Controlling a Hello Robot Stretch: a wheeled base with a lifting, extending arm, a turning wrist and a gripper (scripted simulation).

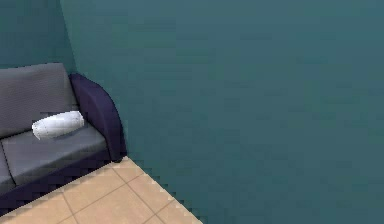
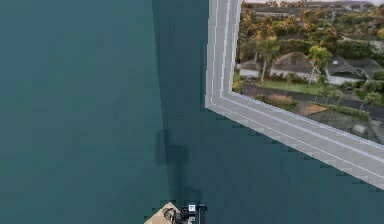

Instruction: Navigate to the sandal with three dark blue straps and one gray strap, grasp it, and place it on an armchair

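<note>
a grey-cushioned seat (image 1: 50, 150) with a dark blue arm, cut off at the forward view's left, bears a white oblong pillow. the gripper (image 2: 178, 214) barely clears the arm side view's bottom edge; whether it holds anything cannot be told

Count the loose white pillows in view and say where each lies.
1. The white oblong pillow lies on the grey-cushioned, dark-blue-framed couch at the forward view's left. The couch runs past the picture's edge, so others may be hidden.
</note>
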